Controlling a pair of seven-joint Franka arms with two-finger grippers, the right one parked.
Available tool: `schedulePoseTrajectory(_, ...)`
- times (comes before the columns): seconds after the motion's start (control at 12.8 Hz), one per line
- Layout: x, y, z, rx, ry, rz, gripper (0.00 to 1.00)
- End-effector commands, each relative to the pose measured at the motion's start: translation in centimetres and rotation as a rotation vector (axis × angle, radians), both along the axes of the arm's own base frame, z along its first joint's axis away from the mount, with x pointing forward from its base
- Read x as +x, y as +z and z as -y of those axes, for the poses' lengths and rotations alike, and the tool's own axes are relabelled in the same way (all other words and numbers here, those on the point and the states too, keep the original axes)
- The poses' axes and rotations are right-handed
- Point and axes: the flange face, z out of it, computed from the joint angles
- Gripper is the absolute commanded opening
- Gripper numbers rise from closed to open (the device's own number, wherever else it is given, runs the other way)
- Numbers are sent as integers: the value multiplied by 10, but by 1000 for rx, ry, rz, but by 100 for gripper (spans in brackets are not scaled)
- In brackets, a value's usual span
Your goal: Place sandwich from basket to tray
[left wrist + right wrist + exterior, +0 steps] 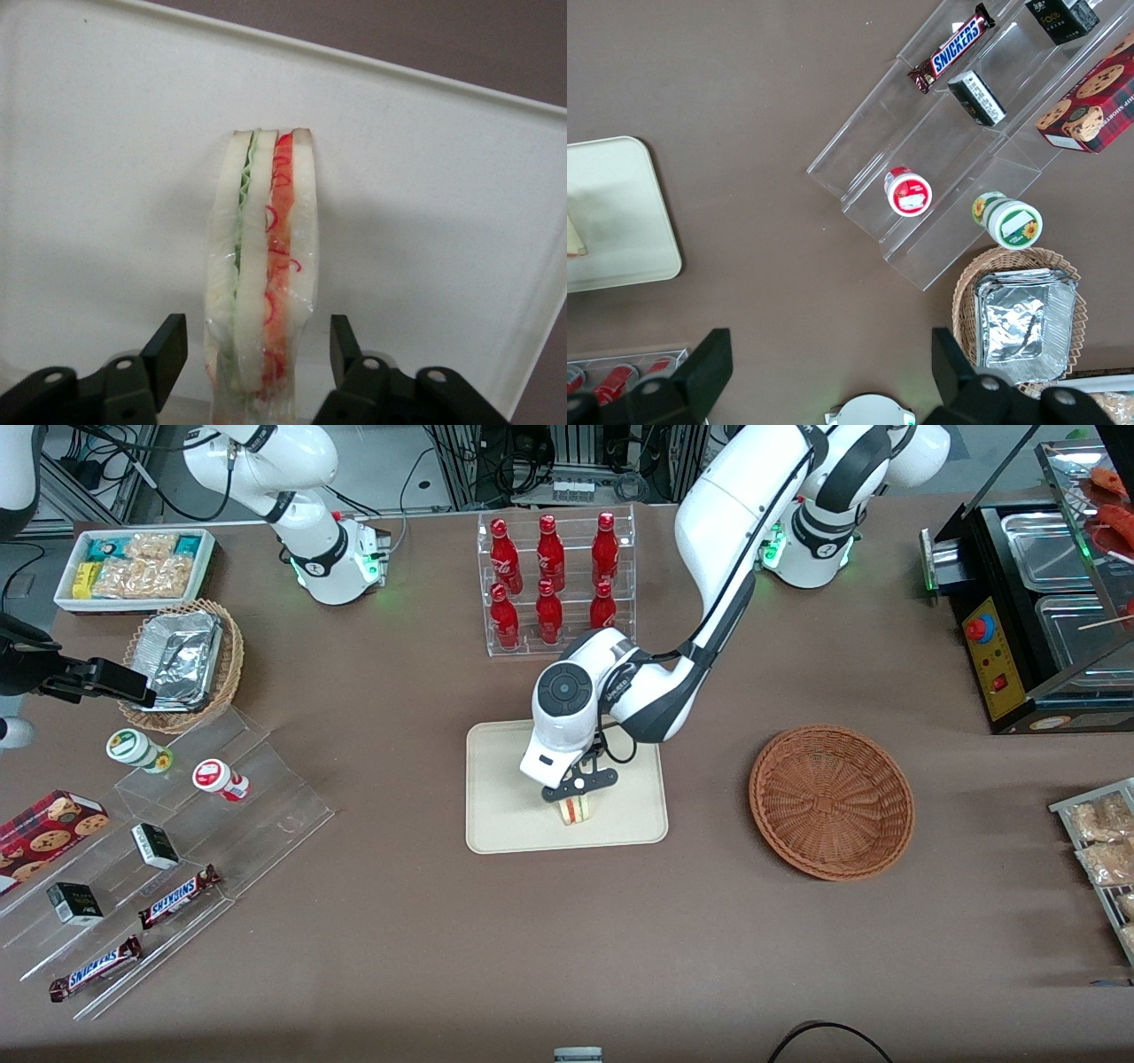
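Now the claw (257, 354) hangs spread around the sandwich (262, 266), seemingly resting on the tray (505, 797).

gripper (578, 787) over tray (505, 815), fingers (168, 350) clear of sandwich (261, 266)

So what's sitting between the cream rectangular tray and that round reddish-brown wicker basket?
Nothing: the front view shows only bare brown tablecloth between the tray and the basket. The claw hangs over the tray, its fingers open around the sandwich.

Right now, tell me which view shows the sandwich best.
The left wrist view: the sandwich stands on the tray, between the open gripper fingers. The front view half hides it; the right wrist view catches an edge.
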Motion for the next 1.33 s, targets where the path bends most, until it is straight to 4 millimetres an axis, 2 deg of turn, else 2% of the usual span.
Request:
schedulePoseTrajectory(0.0, 6, 27, 3, 13, 13, -7, 100)
schedulePoseTrajectory(0.16, 9, 49, -1, 27, -6, 13, 100)
schedulePoseTrajectory(0.31, 8, 80, -7, 45, -30, 29, 100)
schedulePoseTrajectory(0.47, 10, 119, -26, 68, -22, 13, 100)
schedulePoseTrajectory(0.55, 20, 139, -47, 66, -28, 14, 100)
schedulePoseTrajectory(0.7, 29, 155, -77, 82, -104, -18, 100)
schedulePoseTrajectory(0.94, 43, 165, -138, 89, -177, -41, 100)
schedulePoseTrajectory(1.02, 48, 166, -164, 87, -208, -52, 100)
schedulePoseTrajectory(1.17, 46, 175, -205, 76, -267, -47, 100)
schedulePoseTrajectory(1.25, 48, 182, -233, 68, -286, -41, 100)
